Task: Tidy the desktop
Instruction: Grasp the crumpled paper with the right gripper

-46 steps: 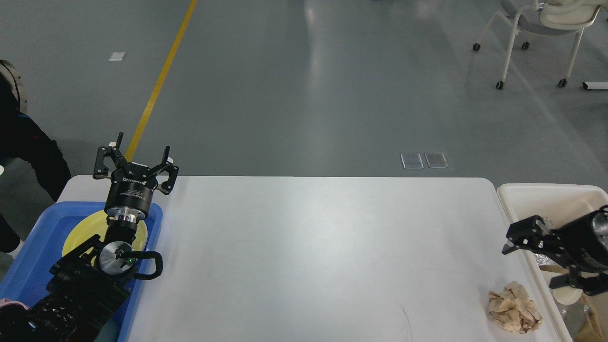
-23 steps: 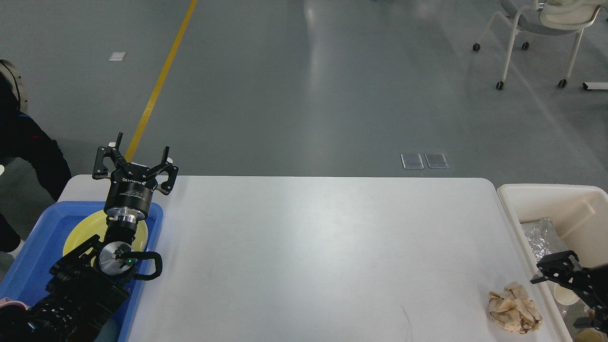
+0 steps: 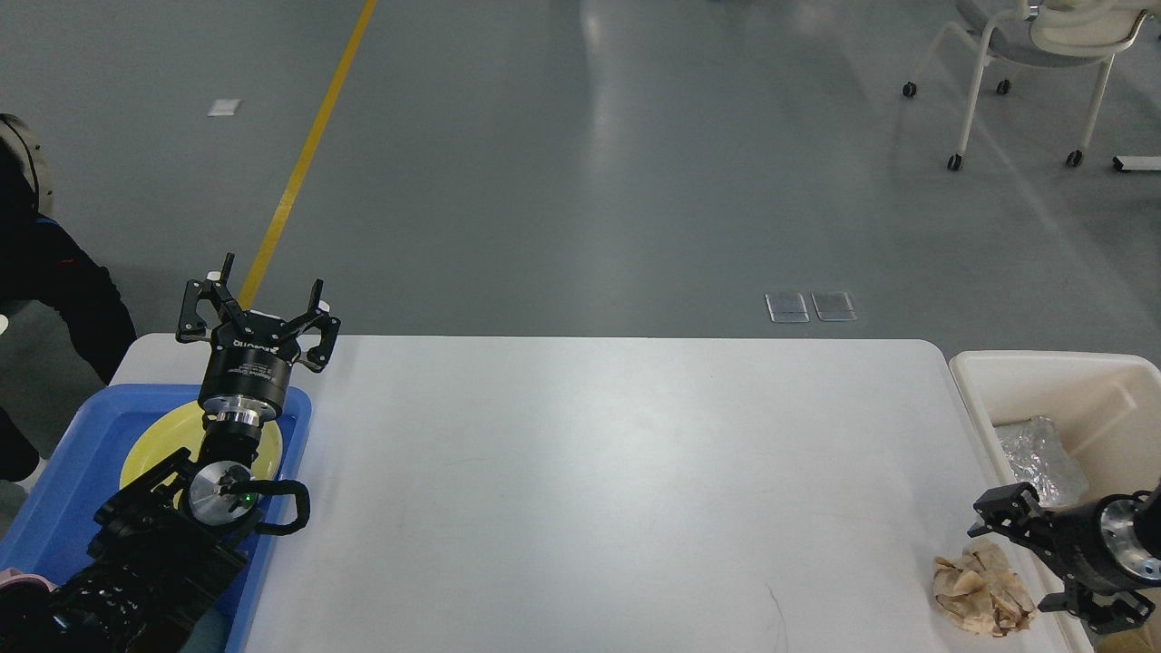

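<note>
1. Left arm (image 3: 154,553): black, chunky ribbed links near the frame edge, silver joint disc with a small green LED, black cable loop beside it.
2. Left wrist: black cylinder with small white lettering, silver ring below.
3. Left gripper (image 3: 263,295): black two-finger linkage, visible pivot holes, white dots at finger joints.
4. Right arm (image 3: 1120,544): black cylinder with a silver ring.
5. Right gripper (image 3: 1020,553): black linkage fingers, small pivot holes.
</note>
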### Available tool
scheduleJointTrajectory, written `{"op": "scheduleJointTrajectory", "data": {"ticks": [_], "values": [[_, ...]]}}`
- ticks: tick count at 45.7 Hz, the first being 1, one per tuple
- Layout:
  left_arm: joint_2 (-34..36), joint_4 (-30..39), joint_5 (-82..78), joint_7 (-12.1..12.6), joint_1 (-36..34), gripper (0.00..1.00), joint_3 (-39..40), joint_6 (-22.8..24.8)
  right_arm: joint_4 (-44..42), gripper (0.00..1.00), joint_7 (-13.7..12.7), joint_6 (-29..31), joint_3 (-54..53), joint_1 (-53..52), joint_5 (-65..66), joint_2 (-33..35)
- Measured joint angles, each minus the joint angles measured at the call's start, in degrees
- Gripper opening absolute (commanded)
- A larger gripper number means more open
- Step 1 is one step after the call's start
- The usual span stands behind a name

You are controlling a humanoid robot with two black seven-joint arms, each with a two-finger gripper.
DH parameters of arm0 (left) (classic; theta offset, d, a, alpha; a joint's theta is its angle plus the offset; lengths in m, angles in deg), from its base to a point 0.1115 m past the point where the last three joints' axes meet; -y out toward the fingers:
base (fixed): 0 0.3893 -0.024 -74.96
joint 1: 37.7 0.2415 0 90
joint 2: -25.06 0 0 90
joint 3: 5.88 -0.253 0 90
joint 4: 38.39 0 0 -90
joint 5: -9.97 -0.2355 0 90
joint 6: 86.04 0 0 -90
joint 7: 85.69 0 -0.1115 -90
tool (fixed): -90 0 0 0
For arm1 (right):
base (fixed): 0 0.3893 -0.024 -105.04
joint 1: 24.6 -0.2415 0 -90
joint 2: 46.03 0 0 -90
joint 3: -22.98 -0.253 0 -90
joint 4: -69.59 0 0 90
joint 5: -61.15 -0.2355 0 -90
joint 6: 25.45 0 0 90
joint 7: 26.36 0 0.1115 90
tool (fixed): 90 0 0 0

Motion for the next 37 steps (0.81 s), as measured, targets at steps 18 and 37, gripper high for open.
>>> {"op": "scheduleJointTrajectory", "data": {"ticks": [18, 37], "values": [[0.0, 0.0, 0.0, 0.0, 0.0, 0.97, 0.0, 0.0, -1.2, 0.52, 0.0, 0.3, -0.4, 4.8, -0.2, -0.7], [0.0, 0.0, 0.0, 0.0, 0.1, 0.97, 0.0, 0.0, -0.5, 0.0, 0.0, 0.2, -1.1, 5.8, -0.2, -1.4]]}}
